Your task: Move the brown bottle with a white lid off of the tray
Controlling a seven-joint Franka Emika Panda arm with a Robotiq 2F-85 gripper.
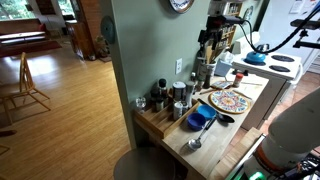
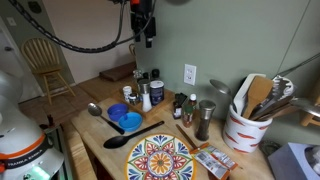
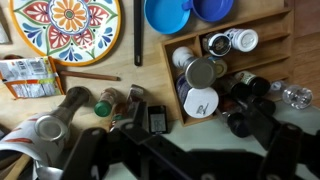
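Gripper (image 2: 145,40) hangs high above the table, jaws spread, holding nothing. Brown bottle with white lid (image 3: 200,101) stands on the wooden tray (image 3: 272,22) among other jars, at the table's end against the wall. Blue bowl (image 3: 168,14) sits just beside the tray.

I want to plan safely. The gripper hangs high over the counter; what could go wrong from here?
Bottles on the tray stand close together; the gripper may knock neighbours. Several white lids look alike from above, so a wrong pick is possible. Blue bowls beside the tray limit placing room.
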